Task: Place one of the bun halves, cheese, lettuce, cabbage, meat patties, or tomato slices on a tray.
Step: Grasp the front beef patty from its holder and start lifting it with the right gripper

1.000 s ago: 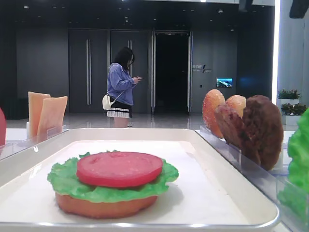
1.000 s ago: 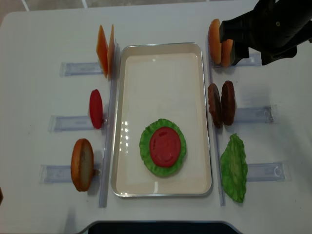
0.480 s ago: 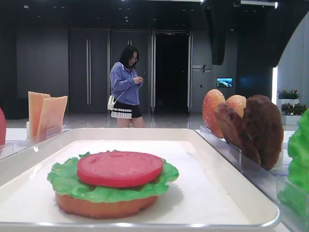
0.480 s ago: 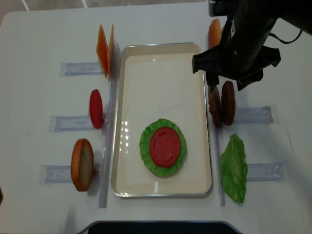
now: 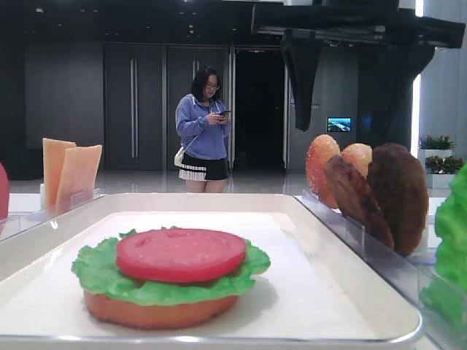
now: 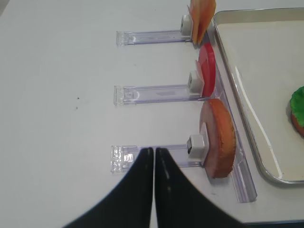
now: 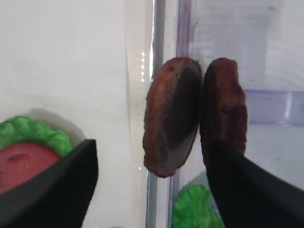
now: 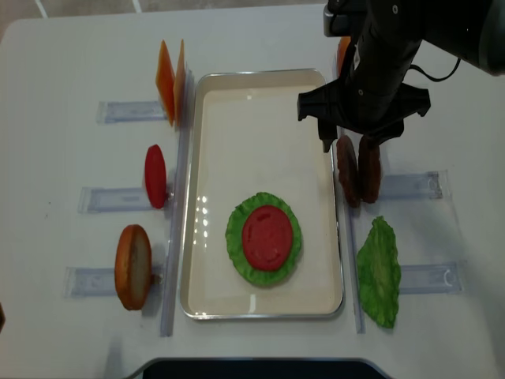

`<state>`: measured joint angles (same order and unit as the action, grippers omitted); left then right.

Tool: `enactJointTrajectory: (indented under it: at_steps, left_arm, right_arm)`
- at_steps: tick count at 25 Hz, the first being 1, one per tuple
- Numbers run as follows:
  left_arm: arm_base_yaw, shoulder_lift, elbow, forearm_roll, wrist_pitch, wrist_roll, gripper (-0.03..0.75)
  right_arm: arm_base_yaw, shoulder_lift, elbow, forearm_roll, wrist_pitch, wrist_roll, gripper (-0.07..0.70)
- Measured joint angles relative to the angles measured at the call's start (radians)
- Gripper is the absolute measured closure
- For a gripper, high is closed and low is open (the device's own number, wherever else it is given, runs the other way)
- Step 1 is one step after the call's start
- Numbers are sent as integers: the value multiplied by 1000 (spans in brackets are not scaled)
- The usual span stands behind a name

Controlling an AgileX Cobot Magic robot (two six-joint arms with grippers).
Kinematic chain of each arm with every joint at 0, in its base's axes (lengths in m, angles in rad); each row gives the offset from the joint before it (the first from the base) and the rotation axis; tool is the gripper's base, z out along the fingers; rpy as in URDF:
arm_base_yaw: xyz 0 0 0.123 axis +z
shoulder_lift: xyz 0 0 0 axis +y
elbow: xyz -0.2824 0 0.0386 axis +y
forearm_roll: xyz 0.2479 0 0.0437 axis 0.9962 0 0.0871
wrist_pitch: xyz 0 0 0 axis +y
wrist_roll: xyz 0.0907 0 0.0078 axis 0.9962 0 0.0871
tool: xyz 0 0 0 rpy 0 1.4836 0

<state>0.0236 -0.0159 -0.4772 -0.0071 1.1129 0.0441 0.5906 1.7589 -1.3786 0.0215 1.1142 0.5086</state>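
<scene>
The right gripper (image 8: 348,144) hung part open over the 2 meat patties (image 8: 359,169), which stood on edge in a clear rack (image 8: 410,185) just right of the white tray (image 8: 260,118); its fingers (image 7: 61,187) appeared to straddle the left patty, though contact was unclear. On the tray lay a bun half topped with lettuce (image 8: 237,241) and a tomato slice (image 8: 267,238). The left gripper (image 6: 154,156) stayed shut near another bun half (image 6: 218,137) at the left.
</scene>
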Motion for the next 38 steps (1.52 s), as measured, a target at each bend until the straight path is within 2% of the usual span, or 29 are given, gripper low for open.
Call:
enactJointTrajectory:
  at_steps: [24, 32, 35, 38]
  left_arm:
    - [0, 0, 0, 0, 0, -1, 722]
    - [0, 0, 0, 0, 0, -3, 722]
    - [0, 0, 0, 0, 0, -3, 722]
    - [0, 0, 0, 0, 0, -3, 722]
  right_arm:
    - [2, 110, -3, -9, -31, 1, 139]
    - [4, 135, -5, -51, -15, 3, 143]
    - [5, 135, -5, -87, 5, 17, 190]
    - [7, 135, -5, -124, 20, 29, 298]
